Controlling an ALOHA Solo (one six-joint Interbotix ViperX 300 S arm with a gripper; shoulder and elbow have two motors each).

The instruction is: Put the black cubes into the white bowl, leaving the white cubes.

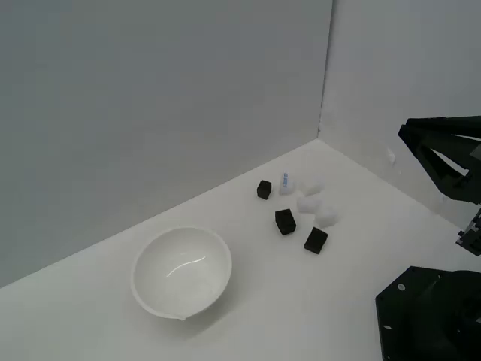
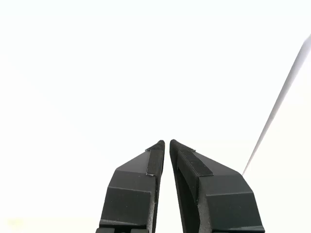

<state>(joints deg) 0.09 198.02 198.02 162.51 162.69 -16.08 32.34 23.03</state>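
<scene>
Hand (image 2: pixel 166 141) nearly closed, empty, raised well away from three black cubes (image 1: pixel 285 221) on the worktop (image 1: pixel 353 301); white bowl (image 1: pixel 181 272) farther off. Cubes likely light, rigid: pinch opposite flat faces.

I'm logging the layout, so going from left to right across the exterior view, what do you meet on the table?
White bowl → farthest black cube → middle black cube → nearest black cube → robot arm at the exterior view's right edge. The white cubes sit clustered among the black ones, so I've left them out.
</scene>
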